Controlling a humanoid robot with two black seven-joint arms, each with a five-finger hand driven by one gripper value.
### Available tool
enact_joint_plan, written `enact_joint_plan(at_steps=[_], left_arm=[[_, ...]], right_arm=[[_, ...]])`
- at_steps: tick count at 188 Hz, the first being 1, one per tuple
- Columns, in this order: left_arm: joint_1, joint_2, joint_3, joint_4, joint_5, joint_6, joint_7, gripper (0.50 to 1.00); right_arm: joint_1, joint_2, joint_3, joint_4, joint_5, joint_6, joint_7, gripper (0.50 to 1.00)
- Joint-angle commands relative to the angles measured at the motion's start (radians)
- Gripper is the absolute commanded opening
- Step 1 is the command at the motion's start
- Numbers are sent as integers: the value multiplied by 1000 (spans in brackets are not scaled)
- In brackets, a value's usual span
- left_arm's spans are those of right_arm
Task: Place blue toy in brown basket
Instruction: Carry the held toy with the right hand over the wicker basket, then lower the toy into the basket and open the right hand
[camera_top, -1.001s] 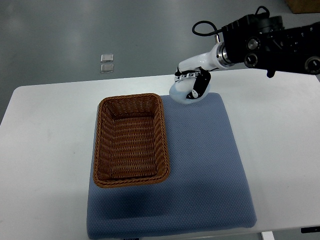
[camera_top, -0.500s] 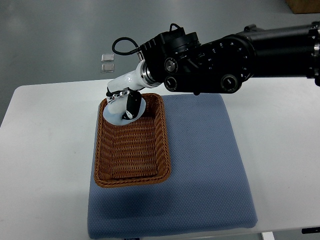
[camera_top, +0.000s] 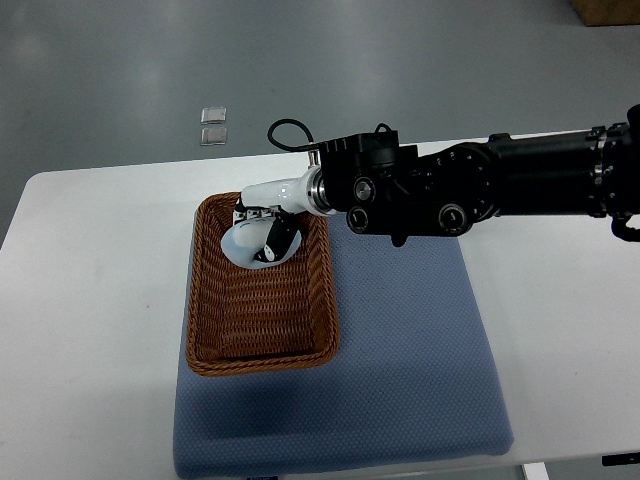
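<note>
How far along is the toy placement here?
Pickup and carry look done: the right hand holds the pale blue toy over the far end of the basket. Its fingers are closed on it. Left: release and pull the arm back.

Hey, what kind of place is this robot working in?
Probably a robotics lab or test room. A plain white table stands on a bare grey floor, and on it a blue mat and a basket are staged for the right hand, which holds a toy.
</note>
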Motion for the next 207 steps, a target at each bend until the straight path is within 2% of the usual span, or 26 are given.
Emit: enact_joint_plan(at_steps=[1,93,116,129,169,197,207], left_arm=[[-1,0,0,3,-1,0,0,1000],[0,0,0,3,-1,0,0,1000],[0,0,0,5,-1,0,0,1000],[0,0,0,5,-1,0,0,1000],[0,0,0,6,-1,0,0,1000],[0,0,0,6,-1,0,0,1000],[0,0,0,6,-1,0,0,1000]], right_arm=[[-28,0,0,-1,0,-22,2,641],[-89,0,0,-1,1,-45,2,686],[-109,0,0,-1,0,-51,3,750],[-120,0,0,-1,-5,-59,3,762],[-127,0,0,-10,-8,-59,2,854],[-117,0,9,-29,-3,-48,2,862],[-112,0,32,-43,-5,-36,2,895]])
